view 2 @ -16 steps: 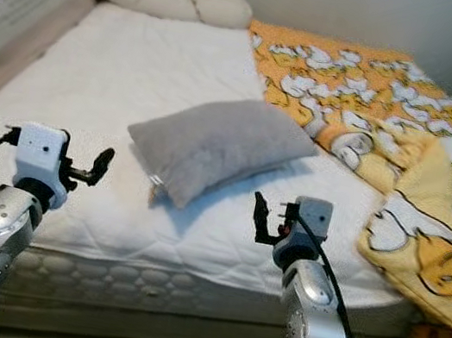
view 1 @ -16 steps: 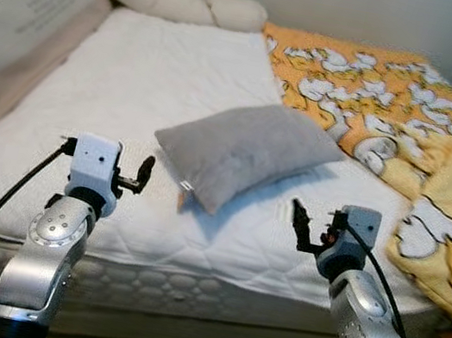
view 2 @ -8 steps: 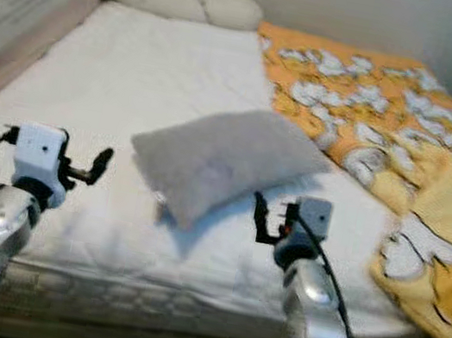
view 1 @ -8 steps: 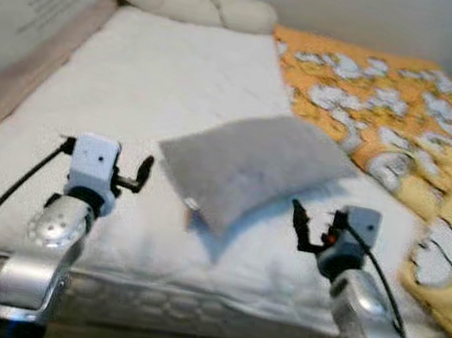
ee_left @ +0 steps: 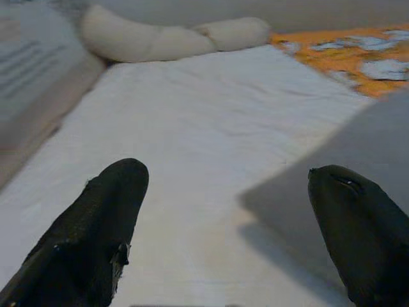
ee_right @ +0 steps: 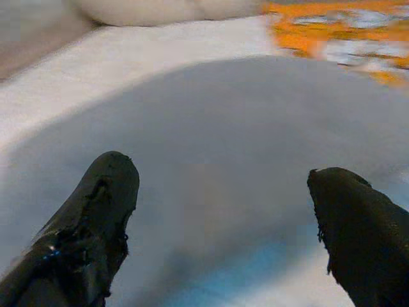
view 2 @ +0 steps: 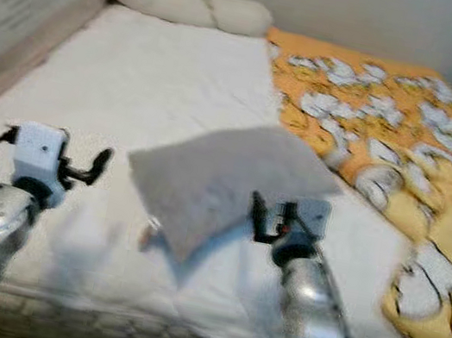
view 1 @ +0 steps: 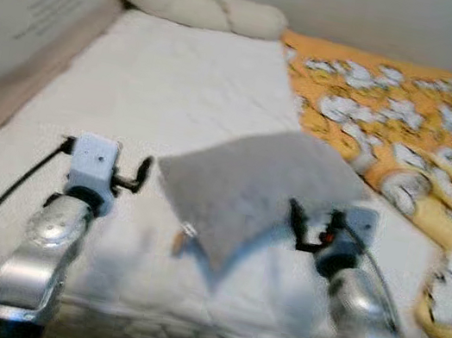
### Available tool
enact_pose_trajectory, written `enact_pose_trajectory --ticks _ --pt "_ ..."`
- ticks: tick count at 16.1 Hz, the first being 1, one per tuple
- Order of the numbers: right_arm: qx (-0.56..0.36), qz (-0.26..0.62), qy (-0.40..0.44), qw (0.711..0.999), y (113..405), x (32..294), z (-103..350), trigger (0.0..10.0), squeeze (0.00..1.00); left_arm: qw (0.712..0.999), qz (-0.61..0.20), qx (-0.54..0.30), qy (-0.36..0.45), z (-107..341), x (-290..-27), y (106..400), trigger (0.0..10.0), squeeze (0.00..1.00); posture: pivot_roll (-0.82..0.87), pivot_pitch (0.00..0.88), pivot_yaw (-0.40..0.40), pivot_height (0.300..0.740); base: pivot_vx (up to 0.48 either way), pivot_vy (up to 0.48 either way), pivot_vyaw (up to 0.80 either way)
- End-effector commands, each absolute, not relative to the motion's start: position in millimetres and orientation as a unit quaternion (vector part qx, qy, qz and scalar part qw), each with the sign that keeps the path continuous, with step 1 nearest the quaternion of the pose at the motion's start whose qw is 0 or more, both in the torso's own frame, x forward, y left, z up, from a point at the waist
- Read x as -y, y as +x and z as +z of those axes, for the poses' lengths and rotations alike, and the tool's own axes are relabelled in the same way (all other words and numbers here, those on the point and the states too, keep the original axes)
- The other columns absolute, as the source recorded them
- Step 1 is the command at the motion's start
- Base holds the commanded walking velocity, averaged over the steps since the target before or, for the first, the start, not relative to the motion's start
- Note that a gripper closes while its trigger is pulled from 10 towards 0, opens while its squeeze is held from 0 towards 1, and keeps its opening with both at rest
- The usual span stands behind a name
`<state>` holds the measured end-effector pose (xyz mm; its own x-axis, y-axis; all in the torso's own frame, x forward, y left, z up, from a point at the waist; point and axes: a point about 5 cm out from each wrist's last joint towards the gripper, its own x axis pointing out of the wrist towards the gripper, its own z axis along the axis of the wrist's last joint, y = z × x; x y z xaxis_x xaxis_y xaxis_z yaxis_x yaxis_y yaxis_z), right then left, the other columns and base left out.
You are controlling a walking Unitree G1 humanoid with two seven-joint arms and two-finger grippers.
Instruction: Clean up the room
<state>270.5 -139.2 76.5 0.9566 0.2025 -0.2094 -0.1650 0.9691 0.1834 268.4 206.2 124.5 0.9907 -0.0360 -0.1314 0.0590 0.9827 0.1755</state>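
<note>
Over the last second the view has closed on the white quilted mattress, suggesting an approach: left gripper spread and empty left of the soft grey rectangular pillow, right gripper likewise spread, at its near right edge; no containers in view.

Before you: a bed with white quilted mattress cover. You have a grey pillow lying near its middle, a long cream bolster along the far end, and an orange patterned blanket rumpled over its right side.
</note>
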Motion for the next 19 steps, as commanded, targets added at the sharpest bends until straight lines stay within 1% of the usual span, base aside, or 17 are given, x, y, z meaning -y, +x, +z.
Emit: enact_pose_trajectory --ticks 1,4,5,10,11,12,14,15,17,18,19 --pt "-0.109 0.079 0.069 0.989 272 150 80 10.0 0.0 0.994 -0.036 -0.056 0.088 128 -199 271 10.0 0.22 -0.01 0.0 -0.046 0.74 0.349 0.0 0.0" --pt "-0.109 0.079 0.068 0.989 272 150 80 10.0 0.0 0.994 -0.035 -0.053 0.084 128 -199 270 10.0 0.2 -0.01 0.0 -0.046 0.74 0.31 0.0 0.0" --pt "-0.11 0.079 0.068 0.989 272 150 79 10.0 0.0 0.994 -0.035 -0.056 0.088 127 -199 270 10.0 0.18 -0.01 0.0 -0.046 0.74 0.0 0.0 0.0" --pt "-0.105 0.073 0.076 0.989 272 152 81 10.0 0.0 0.992 -0.043 -0.062 0.097 127 -198 270 10.0 0.18 -0.01 0.0 -0.047 0.74 0.0 0.0 0.0" --pt "-0.102 0.066 0.091 0.988 273 154 82 10.0 0.87 0.992 -0.046 -0.064 0.099 126 -198 270 10.0 0.18 -0.02 0.0 -0.044 0.74 0.0 0.0 0.0" --pt "-0.096 0.057 0.11 0.988 273 157 84 10.0 1.0 0.991 -0.053 -0.066 0.102 126 -197 269 10.0 0.18 -0.02 0.0 -0.043 0.74 0.0 0.0 0.0" --pt "-0.089 0.033 0.143 0.985 275 164 86 10.0 1.0 0.987 -0.083 -0.069 0.118 126 -192 267 10.0 0.17 -0.02 0.0 -0.041 0.74 0.0 0.0 0.0" --pt "-0.101 -0.022 0.127 0.987 281 180 81 10.0 1.0 0.975 -0.148 -0.076 0.143 126 -185 261 10.0 0.17 -0.03 0.0 -0.035 0.74 0.0 0.0 0.0" --pt "-0.112 -0.015 0.137 0.984 287 182 78 10.0 1.0 0.968 -0.177 -0.088 0.155 125 -186 257 10.0 0.16 -0.04 0.0 -0.025 0.74 0.0 0.0 0.0" --pt "-0.136 -0.022 0.16 0.977 294 183 74 10.0 1.0 0.962 -0.201 -0.095 0.16 125 -188 256 10.0 0.17 -0.04 0.0 -0.021 0.74 0.0 0.0 0.0" --pt "-0.143 -0.042 0.224 0.963 304 182 73 10.0 1.0 0.952 -0.236 -0.099 0.17 126 -187 254 10.0 0.17 -0.03 0.0 -0.02 0.74 0.0 0.0 0.0"
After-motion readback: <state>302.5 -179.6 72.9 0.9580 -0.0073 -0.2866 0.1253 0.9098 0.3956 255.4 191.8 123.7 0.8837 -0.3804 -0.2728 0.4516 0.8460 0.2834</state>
